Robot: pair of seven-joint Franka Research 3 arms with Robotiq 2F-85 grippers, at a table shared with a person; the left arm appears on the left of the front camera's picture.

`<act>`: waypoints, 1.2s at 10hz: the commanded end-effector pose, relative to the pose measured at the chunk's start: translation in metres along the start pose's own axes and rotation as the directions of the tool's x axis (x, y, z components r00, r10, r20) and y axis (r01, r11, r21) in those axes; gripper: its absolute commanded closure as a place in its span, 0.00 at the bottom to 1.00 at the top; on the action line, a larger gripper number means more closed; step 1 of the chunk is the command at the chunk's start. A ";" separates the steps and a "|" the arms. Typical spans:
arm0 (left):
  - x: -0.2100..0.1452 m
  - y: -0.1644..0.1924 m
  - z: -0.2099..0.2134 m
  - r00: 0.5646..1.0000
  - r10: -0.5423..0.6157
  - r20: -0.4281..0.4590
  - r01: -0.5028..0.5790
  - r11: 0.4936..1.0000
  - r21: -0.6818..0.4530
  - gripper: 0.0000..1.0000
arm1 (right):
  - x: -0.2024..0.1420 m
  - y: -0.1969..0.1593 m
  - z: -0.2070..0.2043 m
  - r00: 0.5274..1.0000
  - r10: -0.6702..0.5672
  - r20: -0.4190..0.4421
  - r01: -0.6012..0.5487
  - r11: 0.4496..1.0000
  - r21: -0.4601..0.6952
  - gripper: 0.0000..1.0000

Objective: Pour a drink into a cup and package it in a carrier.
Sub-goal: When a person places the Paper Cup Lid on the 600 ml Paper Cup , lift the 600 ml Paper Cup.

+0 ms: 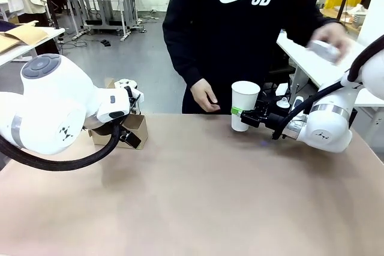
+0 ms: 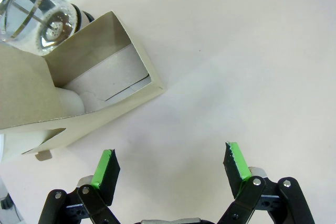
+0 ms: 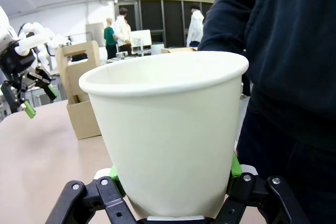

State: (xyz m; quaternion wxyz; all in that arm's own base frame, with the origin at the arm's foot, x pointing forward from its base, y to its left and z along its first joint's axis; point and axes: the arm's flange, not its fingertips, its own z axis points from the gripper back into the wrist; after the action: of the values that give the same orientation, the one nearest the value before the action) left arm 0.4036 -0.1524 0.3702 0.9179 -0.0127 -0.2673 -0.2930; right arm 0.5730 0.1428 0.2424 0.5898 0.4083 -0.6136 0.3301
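Right gripper point(image 1: 239, 112) clamped on white cup point(image 1: 245, 101), upright near table point(image 1: 210, 196) far edge, close to person's hand point(image 1: 206, 96). Left gripper point(image 2: 170, 160) jaws spread wide, empty, over bare tabletop beside brown carrier point(image 2: 100, 77). Glass jug point(image 2: 37, 9) beyond carrier.

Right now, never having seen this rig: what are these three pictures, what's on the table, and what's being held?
Two white robot arms work at a table, with a person standing opposite. The wide picture comes from a fixed camera between the arms. The other two come from a camera on each wrist, looking along that gripper's fingers. The right gripper is shut on a white paper cup. The left gripper is open and holds nothing, close to a brown cardboard carrier. A glass press jug sits just beyond the carrier.
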 end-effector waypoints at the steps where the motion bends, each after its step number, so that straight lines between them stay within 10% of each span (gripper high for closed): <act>1: 0.000 0.000 0.000 1.000 0.001 0.001 -0.001 1.000 -0.001 0.00 | 0.002 0.000 -0.001 1.000 0.002 0.006 -0.002 1.000 -0.003 0.19; 12: 0.000 0.000 0.000 1.000 0.001 0.001 -0.001 1.000 -0.001 0.00 | 0.002 0.000 -0.001 1.000 0.002 0.006 -0.002 1.000 -0.003 0.19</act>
State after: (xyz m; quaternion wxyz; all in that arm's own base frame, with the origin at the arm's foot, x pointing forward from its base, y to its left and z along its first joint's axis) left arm 0.4036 -0.1524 0.3702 0.9179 -0.0127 -0.2673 -0.2930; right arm 0.5723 0.1417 0.2394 0.5926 0.4079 -0.6118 0.3288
